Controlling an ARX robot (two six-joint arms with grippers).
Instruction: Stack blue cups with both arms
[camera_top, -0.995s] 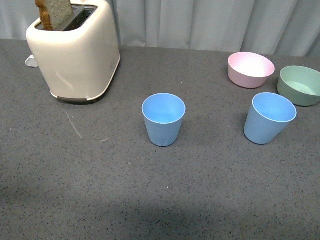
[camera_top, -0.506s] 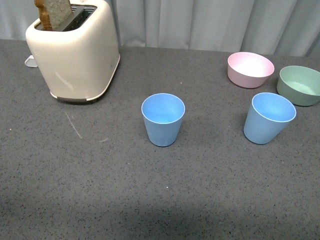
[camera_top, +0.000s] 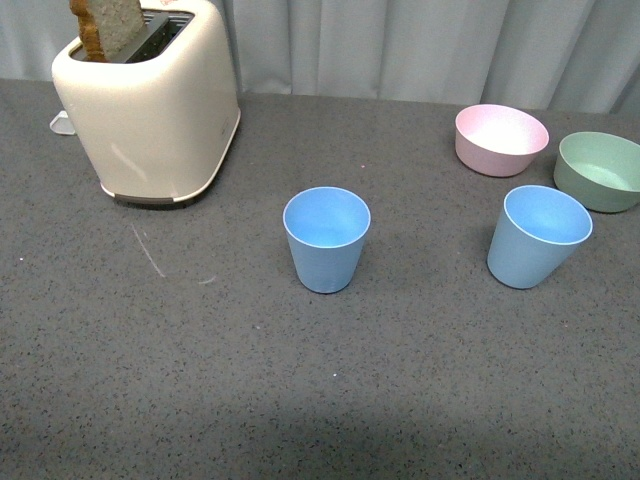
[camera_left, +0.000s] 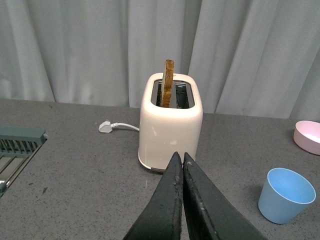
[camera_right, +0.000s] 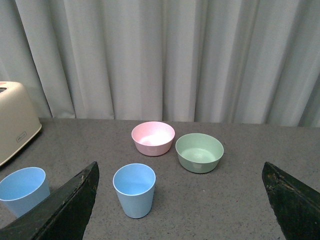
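Front view: centre cup (camera_top: 326, 240) and right cup (camera_top: 537, 236) standing upright, mouths up, well apart on worktop (camera_top: 200, 380) (nothing nested yet), right one near green bowl (camera_top: 600, 170). Left gripper (camera_left: 182, 162) hovering, jaws pressed together. Right gripper (camera_right: 180, 180) facing right cup, jaws spread wide, likely readying for a grasp.

Kitchen-like counter, staged before pale curtains (camera_top: 420, 45).
A cream toaster (camera_top: 150, 110) holding a bread slice (camera_top: 108, 25), a pink bowl (camera_top: 501, 139), a green bowl (camera_top: 600, 170) and blue cups (camera_top: 326, 240) stand on a speckled grey countertop (camera_top: 300, 380).

Matte black tapered fingers (camera_left: 172, 200); scuffed edges
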